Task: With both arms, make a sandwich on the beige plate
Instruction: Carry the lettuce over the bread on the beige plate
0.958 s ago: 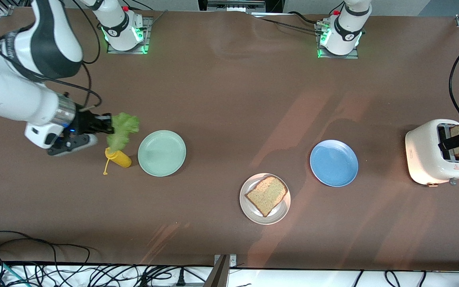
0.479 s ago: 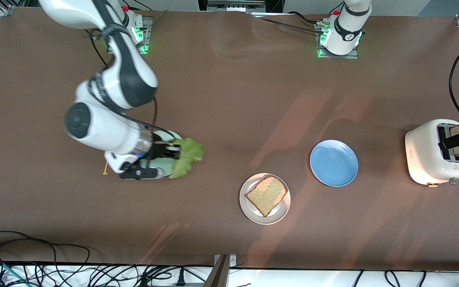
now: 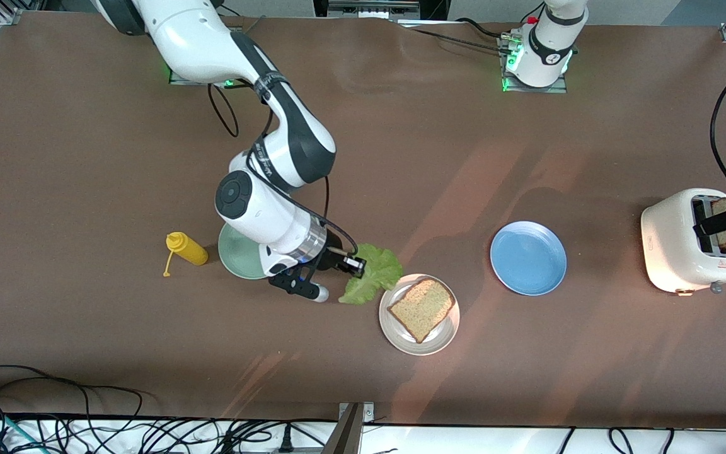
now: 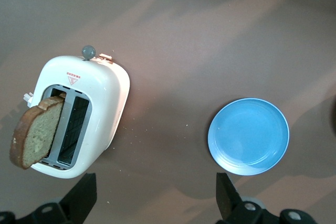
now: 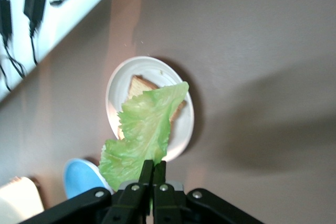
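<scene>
- Round, shiny beige plate point(image 3: 401, 331) low on the brown table point(image 3: 401, 157), holding one flat slice of brown speckled bread point(image 3: 421, 308) with a darker crust; seen too in the right wrist view point(image 5: 178, 129).
- Nothing on top of that slice yet, so only the bottom of the sandwich there.
- Round blue plate point(image 3: 528, 258) with nothing on it, between the beige plate and the toaster, a bit farther from the front camera than the beige plate; seen too in the left wrist view point(image 4: 248, 136).
- Round mint-green plate point(image 3: 237, 258) toward the right arm's end, partly hidden under the right arm; no food showing on the bare part.
- White two-slot toaster point(image 3: 678, 246) at the left arm's end, with a second slice of brown bread point(image 4: 34, 137) sticking up out of one slot, other slot dark.
- Small yellow squeeze bottle point(image 3: 187, 249) lying on its side beside the mint-green plate.
- Right gripper point(image 3: 355, 265) over the table just beside the beige plate, pinched tight on a ruffled green lettuce leaf point(image 3: 372, 276); in the right wrist view point(image 5: 152, 177) the fingers almost meet around the leaf's stem end point(image 5: 142, 140).
- Leaf bright green and wrinkly, hanging out from the fingers, its edge reaching toward the plate rim.
- Left gripper point(image 3: 725, 222) over the toaster, black fingers point(image 4: 84, 195) spread wide, apart from the bread.
</scene>
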You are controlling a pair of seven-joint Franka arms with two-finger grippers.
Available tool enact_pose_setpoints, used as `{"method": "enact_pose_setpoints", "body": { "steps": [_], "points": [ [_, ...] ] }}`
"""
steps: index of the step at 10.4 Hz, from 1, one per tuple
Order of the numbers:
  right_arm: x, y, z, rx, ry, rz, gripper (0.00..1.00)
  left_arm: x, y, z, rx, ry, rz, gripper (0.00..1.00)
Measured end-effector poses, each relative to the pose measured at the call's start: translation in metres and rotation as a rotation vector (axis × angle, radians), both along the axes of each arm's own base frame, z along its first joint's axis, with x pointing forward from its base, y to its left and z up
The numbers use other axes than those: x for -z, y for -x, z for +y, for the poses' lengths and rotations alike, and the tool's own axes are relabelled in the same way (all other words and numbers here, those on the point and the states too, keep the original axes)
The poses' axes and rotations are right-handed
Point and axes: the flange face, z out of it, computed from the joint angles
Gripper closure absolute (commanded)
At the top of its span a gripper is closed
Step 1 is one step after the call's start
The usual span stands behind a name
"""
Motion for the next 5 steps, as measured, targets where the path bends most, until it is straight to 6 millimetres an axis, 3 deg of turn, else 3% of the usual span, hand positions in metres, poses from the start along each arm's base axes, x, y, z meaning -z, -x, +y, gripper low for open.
{"method": "enact_pose_setpoints", "body": {
  "steps": [5],
  "points": [
    [0.047, 0.012, 0.046, 0.228, -0.129, -0.044, 1.00, 0.001, 0.000, 0.000, 0.000, 0.000, 0.002, 0.00]
  ]
}}
